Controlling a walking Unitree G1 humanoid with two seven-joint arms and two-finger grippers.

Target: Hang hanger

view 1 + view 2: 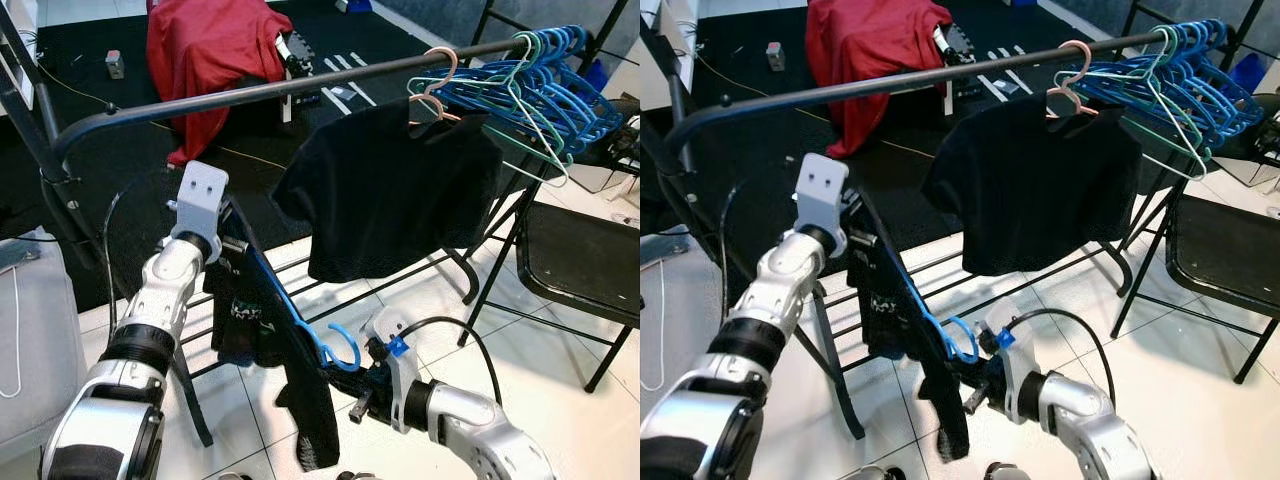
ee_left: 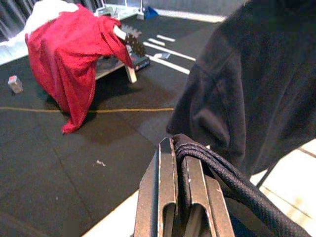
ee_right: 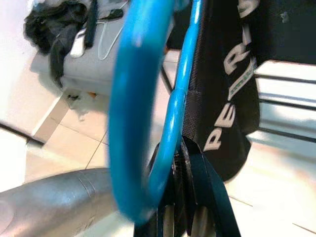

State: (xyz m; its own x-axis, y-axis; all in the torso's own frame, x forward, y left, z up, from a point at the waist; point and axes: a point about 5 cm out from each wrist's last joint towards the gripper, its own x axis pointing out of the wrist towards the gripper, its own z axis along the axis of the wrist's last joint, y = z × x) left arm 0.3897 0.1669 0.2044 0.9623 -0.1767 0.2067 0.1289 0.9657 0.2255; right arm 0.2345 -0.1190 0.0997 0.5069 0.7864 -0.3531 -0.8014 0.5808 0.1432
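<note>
A blue hanger (image 1: 300, 325) lies in a black garment (image 1: 250, 310) with white lettering and hangs slanted below the rack's dark rail (image 1: 250, 93). My left gripper (image 1: 238, 235) is shut on the garment's upper edge; in the left wrist view its fingers (image 2: 165, 192) pinch thick black fabric (image 2: 222, 185). My right gripper (image 1: 352, 385) is shut on the garment's edge beside the hanger's hook (image 3: 131, 113), low and in front of the rack. The hook points down, well under the rail.
A black shirt (image 1: 390, 190) hangs from a pink hanger (image 1: 437, 85) on the rail. Several blue and green hangers (image 1: 545, 90) crowd the rail's right end. A red cloth (image 1: 215, 50) lies behind, a black folding chair (image 1: 580, 260) stands right, a grey bin (image 1: 35, 330) left.
</note>
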